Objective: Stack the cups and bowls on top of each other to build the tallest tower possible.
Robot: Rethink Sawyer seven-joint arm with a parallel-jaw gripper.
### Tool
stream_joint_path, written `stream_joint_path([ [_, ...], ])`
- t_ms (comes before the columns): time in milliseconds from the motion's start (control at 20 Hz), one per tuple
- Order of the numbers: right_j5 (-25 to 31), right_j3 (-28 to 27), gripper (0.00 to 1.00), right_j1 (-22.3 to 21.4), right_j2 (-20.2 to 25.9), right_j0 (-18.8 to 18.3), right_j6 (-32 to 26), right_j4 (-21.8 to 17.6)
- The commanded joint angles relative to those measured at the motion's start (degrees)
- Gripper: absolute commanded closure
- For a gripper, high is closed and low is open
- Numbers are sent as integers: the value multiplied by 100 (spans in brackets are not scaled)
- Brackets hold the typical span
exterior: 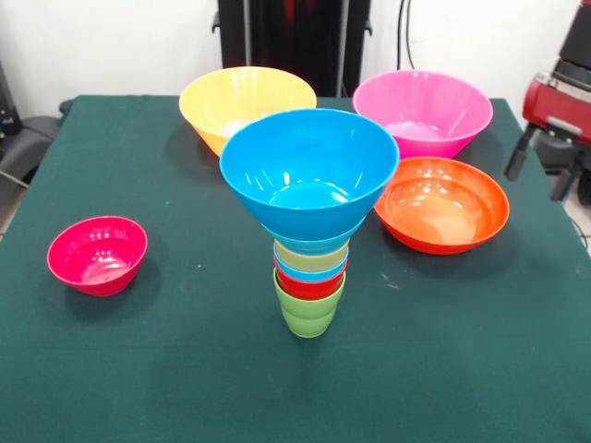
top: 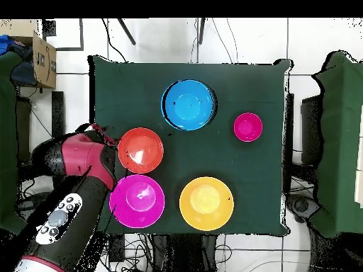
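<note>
So the tower is standing near the middle of the green surface, a bit toward my side, and it looks pretty funny: lime green cup at the bottom, then red and light blue rims poking out above it, a yellowish one over those, and the medium blue bowl perched on top like a big funnel. Way wider up top than at the base, so I'd guess it's tippy already. Four bowls aren't stacked yet: the small magenta bowl sits off on its own, well apart from the stack, the wide red-orange bowl is close beside the tower on the other side, and the yellow-orange bowl and pink bowl are behind it at the far edge, next to each other. I can't spot the small light blue bowl separately, maybe it's tucked under the big blue one. I'd call it a bit past halfway, with the awkward big bowls left. The red and black arm hangs off the side of the surface by the red-orange and pink bowls, holding nothing as far as I can see; the gripper is spread open.
</note>
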Motion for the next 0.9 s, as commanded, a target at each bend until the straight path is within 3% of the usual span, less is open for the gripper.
stream_joint_path([
  [50,579,-875,0,725,238,38,976,-23],
  [550,839,-980,0,994,90,171,782,-205],
  [900,918,-847,0,1000,225,183,734,-171],
])
